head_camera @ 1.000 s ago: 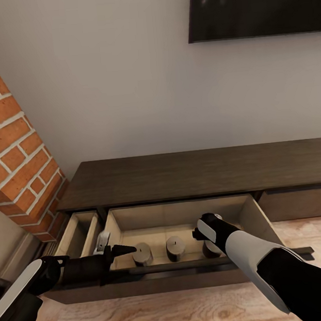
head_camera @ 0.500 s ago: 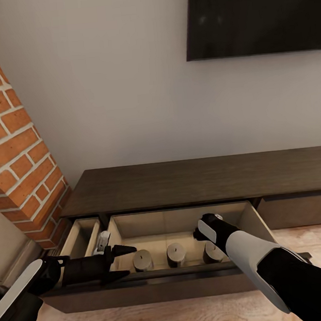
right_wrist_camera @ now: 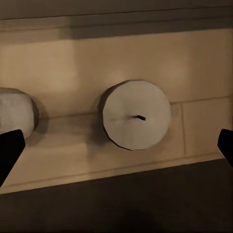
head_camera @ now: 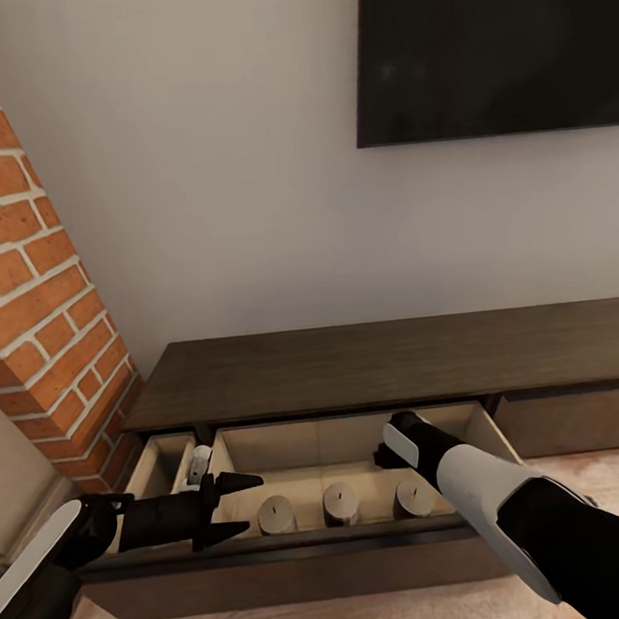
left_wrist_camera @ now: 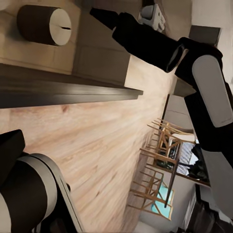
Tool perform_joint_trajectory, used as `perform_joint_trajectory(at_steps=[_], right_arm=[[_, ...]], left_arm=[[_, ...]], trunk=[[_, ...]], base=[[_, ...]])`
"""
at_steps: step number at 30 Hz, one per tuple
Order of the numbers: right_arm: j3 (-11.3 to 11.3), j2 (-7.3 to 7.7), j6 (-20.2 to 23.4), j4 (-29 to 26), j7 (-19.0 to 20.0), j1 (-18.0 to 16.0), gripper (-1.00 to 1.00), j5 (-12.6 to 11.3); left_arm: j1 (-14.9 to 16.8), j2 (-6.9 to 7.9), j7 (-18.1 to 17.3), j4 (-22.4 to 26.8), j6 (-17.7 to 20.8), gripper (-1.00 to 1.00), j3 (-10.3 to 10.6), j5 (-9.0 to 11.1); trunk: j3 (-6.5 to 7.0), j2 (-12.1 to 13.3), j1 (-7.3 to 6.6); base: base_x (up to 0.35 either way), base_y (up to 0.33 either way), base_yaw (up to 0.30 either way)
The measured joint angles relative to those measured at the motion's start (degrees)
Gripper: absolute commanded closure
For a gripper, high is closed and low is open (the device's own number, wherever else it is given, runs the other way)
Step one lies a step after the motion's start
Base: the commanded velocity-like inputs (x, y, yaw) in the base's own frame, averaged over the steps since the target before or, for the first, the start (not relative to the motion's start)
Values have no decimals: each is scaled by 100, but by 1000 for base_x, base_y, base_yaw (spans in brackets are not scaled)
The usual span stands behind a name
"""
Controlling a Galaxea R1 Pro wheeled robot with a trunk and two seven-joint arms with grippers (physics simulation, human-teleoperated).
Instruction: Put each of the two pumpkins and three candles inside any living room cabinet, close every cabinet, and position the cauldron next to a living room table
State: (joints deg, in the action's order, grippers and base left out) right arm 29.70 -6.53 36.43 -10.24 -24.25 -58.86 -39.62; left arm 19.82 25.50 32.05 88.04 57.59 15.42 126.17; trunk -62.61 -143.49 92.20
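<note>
The dark brown cabinet (head_camera: 389, 363) runs along the wall beneath a wall-mounted television (head_camera: 488, 45), with a brick column (head_camera: 25, 278) at the head view's 9 o'clock. Its wide drawer (head_camera: 274, 552) stands pulled open, and three pale grey candles sit upright in a row on the pale wood floor inside: the left candle (head_camera: 275, 515), the middle candle (head_camera: 341, 503) and the right candle (head_camera: 415, 498), each apart from its neighbour. A narrower drawer (head_camera: 161, 463) at the cabinet's left end is open too. The left gripper (head_camera: 235, 508) hangs over the wide drawer's front left corner, at about 9 o'clock from the left candle, its dark fingers (head_camera: 238, 484) spread apart and holding nothing. The right gripper (right_wrist_camera: 116, 145) hovers just above the right candle; in the right wrist view its fingertips sit wide at either edge, empty, with the candle's round top and short wick centred between them, untouched.
</note>
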Motion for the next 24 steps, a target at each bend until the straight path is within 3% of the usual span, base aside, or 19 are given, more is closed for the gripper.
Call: perform_joint_trajectory(at_steps=[20,24], right_arm=[[-1,18,72,-76,86,0,-100,-4],[3,18,82,-70,88,0,-100,2]], left_arm=[[0,12,13,-13,-6,-100,-9,-51],[0,12,18,-17,-6,-100,-9,-57]], trunk=[[443,27,-52],[516,186,-138]], base=[[0,0,0],[0,0,0]])
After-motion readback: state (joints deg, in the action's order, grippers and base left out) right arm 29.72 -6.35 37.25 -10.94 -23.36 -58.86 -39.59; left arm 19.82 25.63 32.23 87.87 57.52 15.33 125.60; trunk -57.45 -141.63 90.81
